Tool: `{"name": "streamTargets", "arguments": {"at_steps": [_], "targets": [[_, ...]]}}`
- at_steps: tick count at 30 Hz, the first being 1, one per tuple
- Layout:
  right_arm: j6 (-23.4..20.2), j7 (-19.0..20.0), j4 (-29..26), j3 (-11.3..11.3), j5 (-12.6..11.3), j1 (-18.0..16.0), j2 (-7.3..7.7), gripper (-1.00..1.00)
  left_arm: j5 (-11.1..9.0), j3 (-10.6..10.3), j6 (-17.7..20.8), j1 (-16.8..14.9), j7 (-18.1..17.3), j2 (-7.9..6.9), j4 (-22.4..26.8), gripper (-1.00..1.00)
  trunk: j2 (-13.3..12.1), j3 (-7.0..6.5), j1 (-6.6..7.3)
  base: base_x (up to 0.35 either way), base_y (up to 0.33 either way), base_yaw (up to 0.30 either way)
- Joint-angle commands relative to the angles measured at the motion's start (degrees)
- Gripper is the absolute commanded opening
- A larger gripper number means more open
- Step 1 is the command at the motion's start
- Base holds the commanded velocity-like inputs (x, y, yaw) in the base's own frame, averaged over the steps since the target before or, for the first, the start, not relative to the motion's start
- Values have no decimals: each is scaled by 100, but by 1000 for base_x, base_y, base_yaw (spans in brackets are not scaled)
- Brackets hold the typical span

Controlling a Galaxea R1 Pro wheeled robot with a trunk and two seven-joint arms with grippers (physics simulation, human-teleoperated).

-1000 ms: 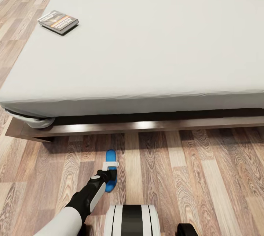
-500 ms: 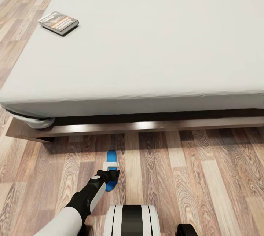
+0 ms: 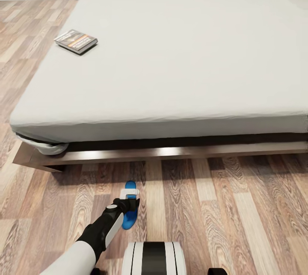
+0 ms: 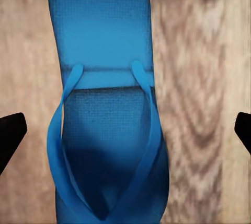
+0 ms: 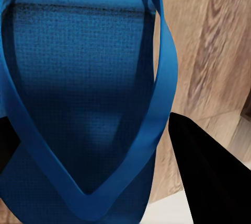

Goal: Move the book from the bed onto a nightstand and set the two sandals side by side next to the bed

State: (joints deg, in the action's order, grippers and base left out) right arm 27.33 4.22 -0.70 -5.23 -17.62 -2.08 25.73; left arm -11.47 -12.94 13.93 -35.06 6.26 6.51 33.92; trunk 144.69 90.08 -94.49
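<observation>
Book lies flat near the bed's far left edge. One blue sandal on plank floor by bed's near side, partly hidden under released left gripper. Right gripper straddles another sandal; grip unclear.

Book lies on the bed near its left edge; one sandal lies on the floor before the bed frame.
</observation>
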Motion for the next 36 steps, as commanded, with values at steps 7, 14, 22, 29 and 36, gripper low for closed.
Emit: {"name": "streamTargets", "arguments": {"at_steps": [7, 14, 22, 29, 36], "targets": [[12, 35, 8, -56, -52, -3, -6, -100, -65, 5, 48, -1, 55, -8, 17, 100, -8, -153, 19, -1, 0, 0], [9, 35, 8, -57, -49, -3, -7, -100, -62, 16, 49, -1, 52, -9, 58, 100, -18, -308, 37, -248, 0, 0], [15, 38, 8, -58, -49, -3, -7, -100, -58, 14, 57, -1, 51, -9, 71, 100, -28, -485, 57, -87, 0, 0], [-431, 44, -395, -49, -49, -8, -2, -100, -51, 2, 503, -7, 47, -16, 130, 100, -38, -640, 75, -4, 0, 0], [-2508, 23, -2694, -12, -49, -11, 59, -100, -49, 18, 711, -6, 45, -23, 396, 100, -47, -795, 94, 0, 0, 0]]}}
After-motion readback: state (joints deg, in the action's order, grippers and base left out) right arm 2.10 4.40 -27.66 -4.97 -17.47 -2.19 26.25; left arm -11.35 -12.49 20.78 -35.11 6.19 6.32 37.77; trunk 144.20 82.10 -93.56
